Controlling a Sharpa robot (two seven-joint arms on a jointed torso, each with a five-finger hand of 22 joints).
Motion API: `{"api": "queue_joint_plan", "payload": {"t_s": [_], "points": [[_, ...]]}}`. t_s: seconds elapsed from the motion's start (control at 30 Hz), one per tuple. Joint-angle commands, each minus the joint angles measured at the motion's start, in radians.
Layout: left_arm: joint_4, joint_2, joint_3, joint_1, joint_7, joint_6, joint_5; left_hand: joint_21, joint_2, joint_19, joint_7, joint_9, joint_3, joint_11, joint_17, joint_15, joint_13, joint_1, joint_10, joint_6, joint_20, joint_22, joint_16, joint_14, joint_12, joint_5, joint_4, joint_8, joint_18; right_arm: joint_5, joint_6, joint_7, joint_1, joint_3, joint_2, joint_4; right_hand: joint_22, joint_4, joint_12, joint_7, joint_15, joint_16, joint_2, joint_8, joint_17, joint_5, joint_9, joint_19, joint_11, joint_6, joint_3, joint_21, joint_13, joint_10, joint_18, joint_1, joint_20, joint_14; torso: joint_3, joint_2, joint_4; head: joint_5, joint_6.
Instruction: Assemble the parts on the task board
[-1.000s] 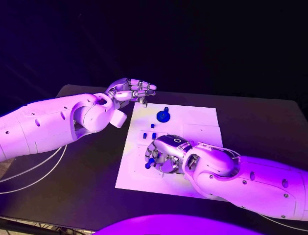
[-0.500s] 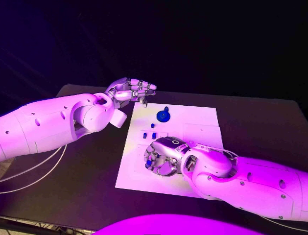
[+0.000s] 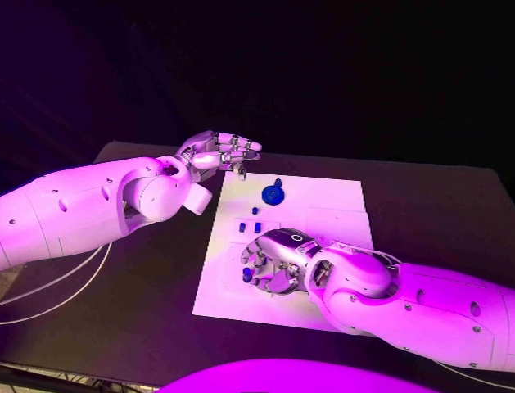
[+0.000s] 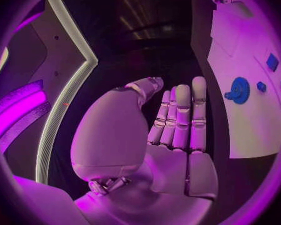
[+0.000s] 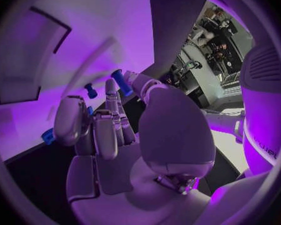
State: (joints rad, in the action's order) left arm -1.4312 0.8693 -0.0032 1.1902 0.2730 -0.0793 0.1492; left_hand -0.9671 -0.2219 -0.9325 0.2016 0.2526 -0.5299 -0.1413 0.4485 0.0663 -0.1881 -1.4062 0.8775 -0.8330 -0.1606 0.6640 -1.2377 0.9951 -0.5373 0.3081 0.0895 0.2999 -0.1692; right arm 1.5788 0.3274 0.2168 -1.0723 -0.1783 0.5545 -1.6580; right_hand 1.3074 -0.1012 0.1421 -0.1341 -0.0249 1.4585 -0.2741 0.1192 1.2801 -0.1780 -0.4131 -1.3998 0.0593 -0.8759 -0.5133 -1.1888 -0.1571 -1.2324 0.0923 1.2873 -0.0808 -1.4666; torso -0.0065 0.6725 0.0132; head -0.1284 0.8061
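The white rectangular task board [image 3: 328, 205] lies in the middle of the black table [image 3: 446, 213]. The right hand [image 3: 272, 260] is low over the near half of the board, its fingers curled down. In the right wrist view a small blue cylindrical part [image 5: 123, 82] sits pinched between a fingertip and the thumb, so this hand grips that piece. Another small blue peg [image 5: 90, 90] stands on the board just beside the fingers, and a further blue piece [image 5: 48, 135] shows at the board's edge near the palm.

The left hand [image 3: 219, 153] hovers off the far left corner of the board, above the table. In the left wrist view its fingers [image 4: 181, 115] stand straight and close side by side, the thumb apart from them, with nothing in the palm: it is open and empty, touching nothing.

On the far half of the board lies a round blue gear [image 3: 273, 194], well apart from both hands. Nearer the middle, two small blue blocks [image 3: 249, 226] sit just beyond the right hand's fingers.
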Motion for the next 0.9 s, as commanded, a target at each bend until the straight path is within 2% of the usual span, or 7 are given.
{"api": "queue_joint_plan", "payload": {"t_s": [0.03, 0.3, 0.5, 0.67, 0.77, 0.8, 0.9], "points": [[-0.003, -0.001, 0.001, 0.001, 0.002, 0.018, 0.001, 0.004, 0.004, 0.002, 0.006, 0.002, 0.004, 0.001, -0.001, -0.001, 0.001, -0.003, -0.008, 0.001, 0.002, -0.002, 0.007, -0.009, -0.004, 0.001, 0.0, 0.003, -0.016, -0.01, 0.067, -0.023, 0.002, 0.0, 0.011, -0.015, 0.023, -0.002, 0.002, 0.006, 0.006, 0.001, -0.003, -0.018, 0.002, -0.001, 0.009, -0.004, -0.003, 0.03, 0.021, 0.004, -0.003, 0.005, -0.009, 0.004, -0.005, -0.049, 0.0008, 0.0, -0.0004, 0.001, -0.003], [-0.002, -0.001, 0.001, 0.001, 0.002, 0.02, 0.001, 0.004, 0.005, 0.002, 0.006, 0.002, 0.005, 0.001, -0.002, -0.001, 0.002, -0.002, -0.009, 0.002, 0.002, -0.002, 0.007, -0.009, -0.005, 0.001, 0.0, 0.003, -0.016, -0.056, 0.162, -0.052, -0.008, 0.011, 0.087, -0.076, 0.027, -0.027, 0.02, 0.024, -0.004, 0.004, 0.035, -0.052, 0.007, -0.011, 0.049, -0.008, -0.014, 0.116, 0.149, 0.008, -0.013, 0.002, -0.01, 0.057, 0.002, -0.05, -0.0004, -0.002, 0.0004, 0.015, -0.008], [-0.001, 0.002, -0.001, 0.001, 0.002, 0.019, 0.001, 0.004, 0.005, 0.002, 0.006, 0.002, 0.005, 0.001, -0.002, -0.001, 0.002, -0.002, -0.009, 0.002, 0.002, -0.002, 0.007, -0.009, -0.005, 0.001, 0.0, 0.003, -0.016, -0.2, 0.201, -0.075, -0.052, 0.02, 0.215, -0.134, 0.028, -0.048, 0.061, -0.015, 0.014, 0.005, 0.041, 0.02, 0.007, -0.016, 0.027, -0.007, 0.007, -0.035, 0.149, 0.018, -0.036, -0.03, -0.01, 0.088, -0.007, -0.051, -0.0001, -0.003, -0.0018, 0.042, -0.018], [-0.002, 0.006, -0.003, 0.001, 0.001, 0.017, 0.0, 0.005, 0.004, 0.002, 0.006, 0.002, 0.005, 0.0, -0.002, -0.001, 0.002, -0.001, -0.009, 0.002, 0.002, -0.002, 0.007, -0.01, -0.004, 0.001, 0.001, 0.003, -0.016, -0.301, 0.194, -0.063, -0.081, 0.022, 0.316, -0.176, 0.05, -0.09, 0.174, -0.004, 0.003, 0.021, 0.036, 0.046, 0.04, 0.006, 0.03, -0.023, -0.008, -0.09, 0.161, -0.013, -0.127, -0.082, -0.015, 0.052, -0.003, -0.058, -0.0006, -0.004, -0.0067, 0.06, -0.023], [-0.002, 0.008, -0.004, 0.001, 0.002, 0.015, 0.0, 0.005, 0.004, 0.002, 0.006, 0.002, 0.005, 0.0, -0.002, -0.001, 0.002, -0.001, -0.009, 0.002, 0.002, -0.002, 0.007, -0.01, -0.004, 0.001, 0.001, 0.003, -0.016, -0.374, 0.16, -0.032, -0.093, 0.022, 0.382, -0.203, 0.074, -0.128, 0.515, 0.011, -0.014, 0.03, 0.04, 0.085, 0.052, -0.011, 0.017, -0.037, -0.024, -0.087, 0.219, -0.04, -0.465, -0.027, -0.022, 0.049, 0.006, -0.061, -0.0002, -0.006, -0.0114, 0.075, -0.027], [-0.002, 0.009, -0.004, 0.001, 0.002, 0.015, 0.0, 0.005, 0.004, 0.002, 0.006, 0.002, 0.005, 0.0, -0.002, -0.001, 0.002, -0.001, -0.009, 0.002, 0.002, -0.002, 0.007, -0.01, -0.004, 0.001, 0.001, 0.003, -0.016, -0.392, 0.148, -0.019, -0.095, 0.021, 0.4, -0.21, 0.084, -0.151, 0.738, 0.01, -0.007, 0.039, 0.044, 0.102, 0.074, -0.006, 0.009, -0.044, -0.021, -0.077, 0.243, -0.054, -0.694, -0.052, -0.024, 0.04, 0.009, -0.065, 0.0001, -0.006, -0.0129, 0.079, -0.03], [-0.002, 0.008, -0.004, 0.001, 0.002, 0.015, 0.0, 0.005, 0.004, 0.002, 0.006, 0.002, 0.006, 0.0, -0.003, -0.001, 0.002, -0.001, -0.01, 0.003, 0.001, -0.002, 0.007, -0.01, -0.004, 0.001, 0.001, 0.003, -0.016, -0.409, 0.109, 0.024, -0.097, 0.019, 0.447, -0.228, 0.103, -0.179, 1.026, 0.012, -0.003, 0.06, 0.052, 0.136, 0.129, 0.005, -0.014, -0.055, -0.017, -0.061, 0.283, -0.079, -0.993, -0.128, -0.028, 0.043, 0.007, -0.075, 0.0015, -0.008, -0.0165, 0.085, -0.029]]}}
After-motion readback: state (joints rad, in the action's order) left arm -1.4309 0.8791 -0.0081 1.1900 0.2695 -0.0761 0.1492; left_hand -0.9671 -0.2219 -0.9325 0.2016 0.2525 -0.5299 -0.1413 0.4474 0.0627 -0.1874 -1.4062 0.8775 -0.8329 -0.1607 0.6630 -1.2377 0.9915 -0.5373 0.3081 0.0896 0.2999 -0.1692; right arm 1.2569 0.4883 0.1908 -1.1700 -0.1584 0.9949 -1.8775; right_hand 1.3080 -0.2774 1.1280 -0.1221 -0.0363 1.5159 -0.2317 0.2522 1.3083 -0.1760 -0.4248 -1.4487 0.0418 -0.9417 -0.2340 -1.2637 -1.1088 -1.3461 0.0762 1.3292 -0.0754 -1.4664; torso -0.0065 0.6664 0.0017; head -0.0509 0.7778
